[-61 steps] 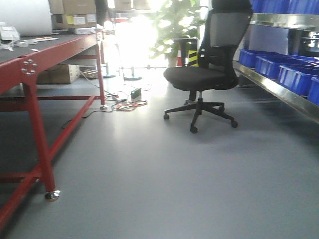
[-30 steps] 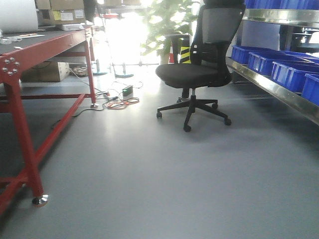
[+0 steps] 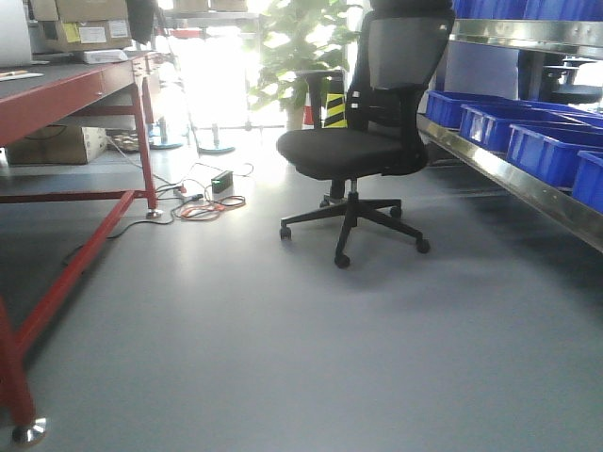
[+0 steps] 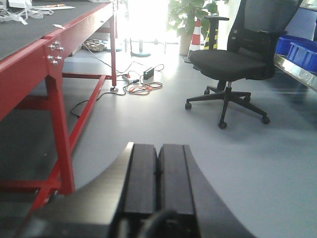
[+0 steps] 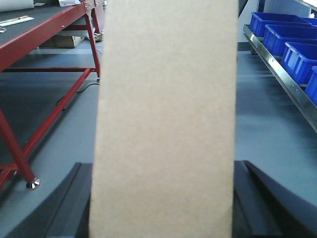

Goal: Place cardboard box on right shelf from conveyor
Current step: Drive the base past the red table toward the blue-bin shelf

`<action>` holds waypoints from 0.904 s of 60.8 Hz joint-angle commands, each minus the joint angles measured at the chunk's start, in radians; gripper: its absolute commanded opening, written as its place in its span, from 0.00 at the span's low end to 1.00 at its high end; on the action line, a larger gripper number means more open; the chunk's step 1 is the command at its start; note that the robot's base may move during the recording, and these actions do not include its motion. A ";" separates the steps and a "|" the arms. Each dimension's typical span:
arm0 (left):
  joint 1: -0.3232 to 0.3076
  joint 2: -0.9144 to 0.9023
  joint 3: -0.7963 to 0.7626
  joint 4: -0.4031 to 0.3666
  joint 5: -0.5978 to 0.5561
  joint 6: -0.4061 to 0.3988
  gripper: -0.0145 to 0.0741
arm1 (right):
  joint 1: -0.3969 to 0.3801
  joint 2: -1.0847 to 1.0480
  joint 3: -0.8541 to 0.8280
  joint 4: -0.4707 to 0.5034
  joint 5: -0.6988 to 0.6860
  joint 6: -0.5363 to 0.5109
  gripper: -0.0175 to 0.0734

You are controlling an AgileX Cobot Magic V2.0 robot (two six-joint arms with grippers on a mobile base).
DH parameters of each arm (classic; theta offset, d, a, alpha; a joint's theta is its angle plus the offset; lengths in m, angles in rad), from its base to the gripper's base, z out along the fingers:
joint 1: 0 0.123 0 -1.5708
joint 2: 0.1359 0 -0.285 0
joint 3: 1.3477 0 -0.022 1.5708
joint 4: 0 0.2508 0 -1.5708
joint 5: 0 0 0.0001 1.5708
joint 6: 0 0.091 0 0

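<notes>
The plain tan cardboard box (image 5: pixel 166 109) fills the middle of the right wrist view. My right gripper (image 5: pixel 163 171) is shut on it, one dark finger (image 5: pixel 79 201) on each side. My left gripper (image 4: pixel 158 151) is shut, pads together with nothing between them, held above the grey floor. The right shelf (image 3: pixel 509 179), with its shiny steel front lip, runs along the right side of the front view. It also shows as a shelf lip (image 5: pixel 277 72) in the right wrist view. The conveyor is out of view.
A red-framed workbench (image 3: pixel 66 94) stands on the left, with small labelled boxes (image 3: pixel 80 24) on top. A black office chair (image 3: pixel 353 151) stands ahead, centre-right. Cables (image 3: pixel 203 205) lie on the floor beyond. Blue bins (image 3: pixel 556 151) sit on the shelf.
The whole front view has slid left. The workbench leg has moved towards the left edge, while the chair and shelf have drifted left and look nearer.
</notes>
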 commanded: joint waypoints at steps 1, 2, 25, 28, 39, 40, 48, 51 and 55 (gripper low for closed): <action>0.001 -0.016 0.008 -0.006 -0.086 0.000 0.03 | -0.005 0.024 -0.025 -0.013 -0.099 -0.008 0.43; 0.001 -0.016 0.008 -0.006 -0.086 0.000 0.03 | -0.005 0.024 -0.025 -0.013 -0.099 -0.008 0.43; 0.001 -0.016 0.008 -0.006 -0.086 0.000 0.03 | -0.005 0.024 -0.025 -0.013 -0.099 -0.008 0.43; 0.001 -0.016 0.008 -0.006 -0.086 0.000 0.03 | -0.005 0.024 -0.025 -0.013 -0.099 -0.008 0.43; 0.001 -0.016 0.008 -0.006 -0.086 0.000 0.03 | -0.005 0.024 -0.022 -0.013 -0.099 -0.008 0.43; 0.001 -0.016 0.008 -0.006 -0.086 0.000 0.03 | -0.005 0.024 -0.022 -0.013 -0.099 -0.008 0.43; 0.001 -0.016 0.008 -0.006 -0.086 0.000 0.03 | -0.005 0.024 -0.022 -0.013 -0.099 -0.008 0.43; 0.001 -0.016 0.008 -0.006 -0.086 0.000 0.03 | -0.005 0.024 -0.022 -0.013 -0.100 -0.008 0.43; 0.001 -0.016 0.008 -0.006 -0.086 0.000 0.03 | -0.005 0.024 -0.022 -0.013 -0.100 -0.008 0.43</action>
